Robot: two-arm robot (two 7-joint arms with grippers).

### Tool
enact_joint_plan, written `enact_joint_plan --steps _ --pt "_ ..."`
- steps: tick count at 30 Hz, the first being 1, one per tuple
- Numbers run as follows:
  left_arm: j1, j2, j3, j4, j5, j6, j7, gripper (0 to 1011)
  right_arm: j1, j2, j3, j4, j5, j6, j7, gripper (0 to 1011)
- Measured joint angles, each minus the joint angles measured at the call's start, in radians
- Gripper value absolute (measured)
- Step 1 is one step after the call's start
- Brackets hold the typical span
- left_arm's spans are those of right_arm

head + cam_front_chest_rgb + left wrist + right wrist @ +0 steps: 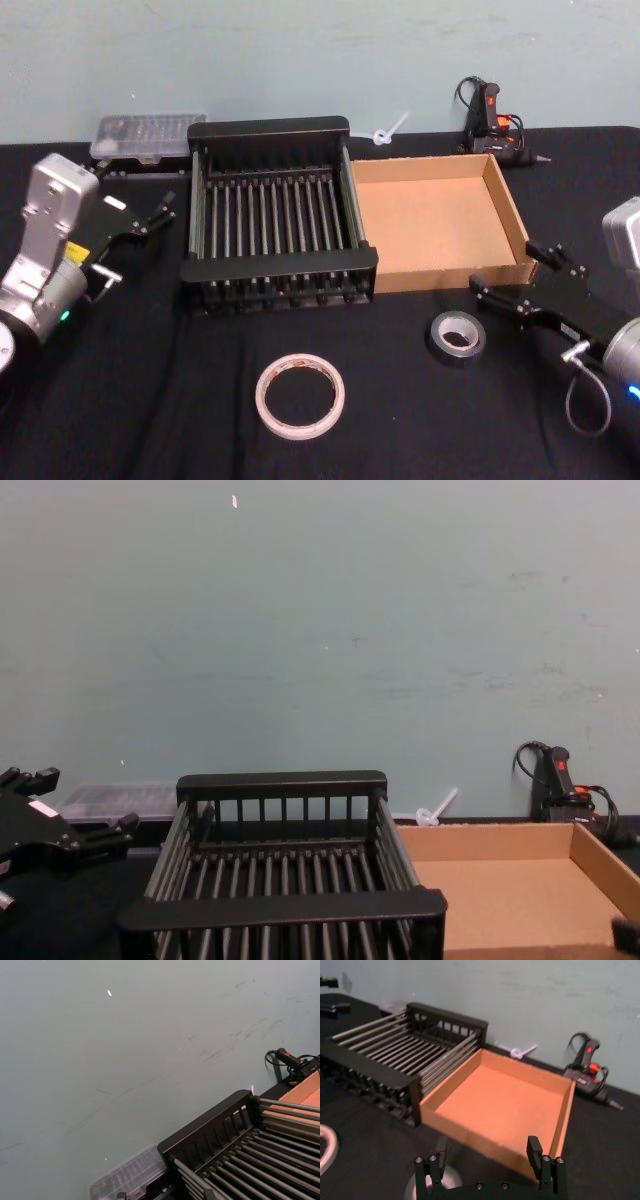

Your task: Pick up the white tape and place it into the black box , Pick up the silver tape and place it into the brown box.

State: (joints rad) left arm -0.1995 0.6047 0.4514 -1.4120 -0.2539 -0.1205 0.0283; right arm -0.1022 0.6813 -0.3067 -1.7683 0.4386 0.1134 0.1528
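Observation:
The white tape [298, 396] lies flat on the black cloth at the front centre, its edge also in the right wrist view [326, 1146]. To its right lies the silver tape [457, 337] [451, 1180], just in front of the brown box [430, 220] [505, 1105] [500, 895]. The black box [270, 128] [367, 1062] [285, 908] [210, 1127] stands against the brown box's left wall; nothing lies in either. My right gripper [517, 276] [487, 1152] hovers open, right of and slightly above the silver tape. My left gripper [135, 240] [75, 800] is open, left of the black box.
A clear plastic case [148, 135] [130, 1177] sits to the left of the black box's back end. A glue gun [495, 125] [587, 1067] with its cord rests behind the brown box. A white plastic tie [388, 133] lies between them by the wall.

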Motion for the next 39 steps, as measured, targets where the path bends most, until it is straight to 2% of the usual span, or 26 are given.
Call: enact_joint_plan --steps 7,15,26,39 --pt "0.0 0.0 0.0 0.0 0.0 0.0 0.0 1001 -0.048 0.003 0.013 -0.037 0.009 0.057 0.011 1002" --pt "0.0 0.0 0.0 0.0 0.0 0.0 0.0 1002 -0.058 0.001 0.023 -0.047 0.026 0.139 0.039 1003" --pt "0.0 0.0 0.0 0.0 0.0 0.0 0.0 1001 -0.019 -0.015 0.011 -0.024 0.007 0.237 0.071 1002" --pt "0.0 0.0 0.0 0.0 0.0 0.0 0.0 1001 0.039 -0.056 -0.001 0.029 -0.035 0.283 0.095 1003"
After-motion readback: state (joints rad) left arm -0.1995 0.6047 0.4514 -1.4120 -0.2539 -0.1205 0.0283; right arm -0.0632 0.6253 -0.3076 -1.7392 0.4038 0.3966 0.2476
